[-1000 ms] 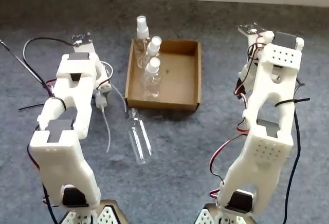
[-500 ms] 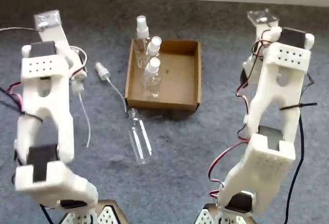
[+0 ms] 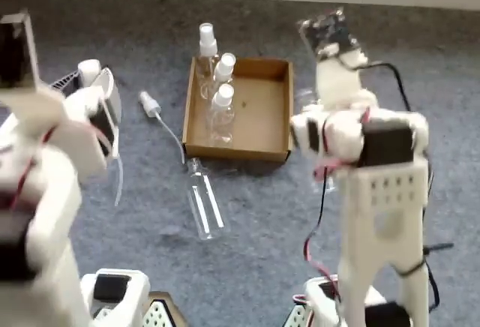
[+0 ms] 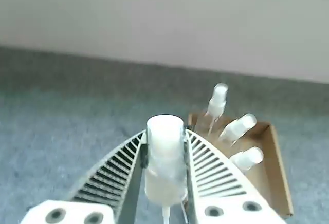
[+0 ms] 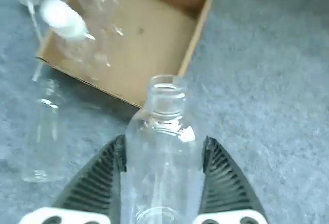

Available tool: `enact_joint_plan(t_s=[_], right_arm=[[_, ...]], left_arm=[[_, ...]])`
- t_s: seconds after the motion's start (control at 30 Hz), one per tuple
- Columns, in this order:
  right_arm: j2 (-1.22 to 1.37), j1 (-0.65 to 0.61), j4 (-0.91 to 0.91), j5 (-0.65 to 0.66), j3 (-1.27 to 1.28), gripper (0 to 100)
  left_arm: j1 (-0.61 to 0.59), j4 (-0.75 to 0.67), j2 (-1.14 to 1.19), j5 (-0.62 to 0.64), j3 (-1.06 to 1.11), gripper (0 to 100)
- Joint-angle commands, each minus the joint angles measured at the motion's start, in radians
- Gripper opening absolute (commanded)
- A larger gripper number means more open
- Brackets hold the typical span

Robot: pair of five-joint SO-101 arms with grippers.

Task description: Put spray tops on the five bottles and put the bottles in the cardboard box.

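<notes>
My left gripper (image 4: 164, 136) is shut on a white spray top (image 4: 164, 162), held up in the air; its thin tube (image 3: 120, 169) hangs down at the left of the table. My right gripper (image 5: 163, 143) is shut on an open clear bottle (image 5: 163, 131) with no top, held just right of the cardboard box (image 3: 259, 109). Three capped bottles (image 3: 222, 100) lean along the box's left side. Another open bottle (image 3: 204, 201) lies on the carpet in front of the box. A loose spray top (image 3: 150, 105) lies left of the box.
Grey carpet covers the table. The right half of the box floor (image 5: 149, 44) is bare. Open carpet lies in front of the box between the two arm bases (image 3: 120, 297). Red and black cables hang along the right arm (image 3: 375, 192).
The left arm has risen from the carpet with the spray top, uncovering the loose one. The right arm has swung left toward the box with its bottle.
</notes>
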Motion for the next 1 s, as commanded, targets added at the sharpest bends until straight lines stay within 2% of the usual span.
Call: enact_joint_plan(t_s=[0.0, 0.23, 0.37, 0.5, 0.7, 0.97], right_arm=[[-0.226, -0.122, -0.173, -0.055, 0.217, 0.5], [-0.662, -0.306, -0.555, -0.061, 0.776, 0.5], [-0.917, -0.321, -0.688, -0.063, 1.059, 0.5], [-1.116, -0.32, -0.736, -0.063, 1.257, 0.5], [-1.268, -0.317, -0.737, -0.121, 1.377, 0.5], [-1.262, -0.315, -0.737, -0.14, 1.377, 0.5]], left_arm=[[0.136, -0.138, -0.114, -0.008, -0.035, 0], [0.246, -0.387, -0.113, -0.008, 0.015, 0], [0.321, -0.578, -0.111, -0.006, 0.105, 1], [0.453, -0.724, -0.111, -0.005, 0.205, 1], [0.605, -0.859, -0.111, -0.008, 0.348, 1], [0.631, -0.95, -0.111, -0.008, 0.498, 1]])
